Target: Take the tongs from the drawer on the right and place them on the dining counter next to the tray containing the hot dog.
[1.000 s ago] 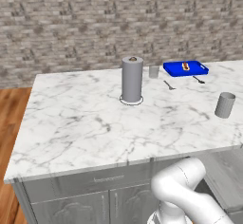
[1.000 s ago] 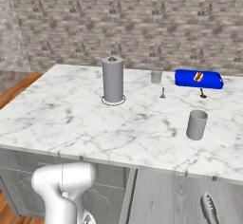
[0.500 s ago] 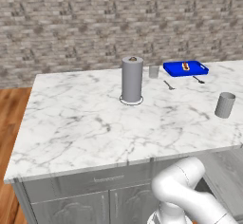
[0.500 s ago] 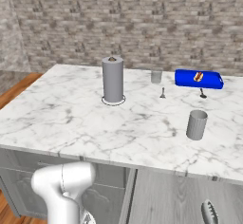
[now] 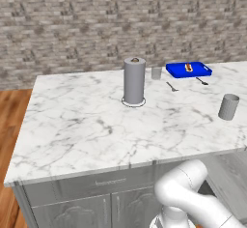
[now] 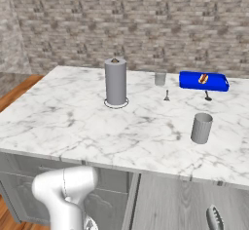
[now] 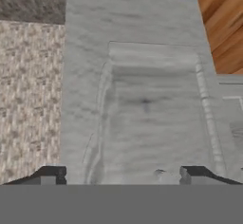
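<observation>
The tongs (image 6: 214, 218) lie in the open grey drawer (image 6: 170, 200) under the right end of the dining counter (image 6: 73, 126); only their metal tip shows at the frame's bottom edge. At the counter's far right sits the blue tray (image 6: 216, 83) (image 5: 176, 70) with the hot dog (image 6: 203, 79) (image 5: 189, 67) in it. My gripper (image 7: 122, 175) is open, its fingertips (image 7: 50, 173) wide apart with nothing between them, facing a grey panelled cabinet front (image 7: 152, 109). The arm's white elbow (image 5: 188, 198) (image 6: 65, 190) hangs low in front of the cabinets.
On the counter stand a paper towel roll (image 5: 134, 81), a small glass (image 5: 156, 73) and a grey cup (image 5: 228, 106) near the front right. Two small utensils (image 5: 171, 86) (image 5: 202, 81) lie beside the tray. Wooden floor (image 7: 218, 23) borders the cabinet in the hand view.
</observation>
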Robot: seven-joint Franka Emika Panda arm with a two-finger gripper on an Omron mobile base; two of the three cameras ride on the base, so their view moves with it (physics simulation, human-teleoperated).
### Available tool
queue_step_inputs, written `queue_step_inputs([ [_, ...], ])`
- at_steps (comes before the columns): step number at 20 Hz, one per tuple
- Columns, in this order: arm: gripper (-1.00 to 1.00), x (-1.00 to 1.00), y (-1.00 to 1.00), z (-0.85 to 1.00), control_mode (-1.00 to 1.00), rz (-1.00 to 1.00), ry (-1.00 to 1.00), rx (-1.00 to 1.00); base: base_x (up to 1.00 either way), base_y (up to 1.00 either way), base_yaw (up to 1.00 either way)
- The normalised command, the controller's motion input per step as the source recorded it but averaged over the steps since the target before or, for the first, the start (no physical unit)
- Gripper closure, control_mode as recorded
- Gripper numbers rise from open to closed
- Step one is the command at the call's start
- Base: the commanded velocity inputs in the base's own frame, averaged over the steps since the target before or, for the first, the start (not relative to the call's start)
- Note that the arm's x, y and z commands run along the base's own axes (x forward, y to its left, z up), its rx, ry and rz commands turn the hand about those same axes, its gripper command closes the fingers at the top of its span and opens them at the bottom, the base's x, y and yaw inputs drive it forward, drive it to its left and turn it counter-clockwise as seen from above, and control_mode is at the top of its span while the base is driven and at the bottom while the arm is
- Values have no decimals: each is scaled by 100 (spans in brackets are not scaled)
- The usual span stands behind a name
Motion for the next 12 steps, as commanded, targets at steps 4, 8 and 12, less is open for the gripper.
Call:
queue_step_inputs([
  [4,-100,-79,-2,54,-100,0,-17,2,0,0,0],
  [8,-100,-45,2,77,-100,-6,-4,-1,0,0,0],
  [12,-100,-9,11,64,-100,-9,2,-9,0,0,0],
])
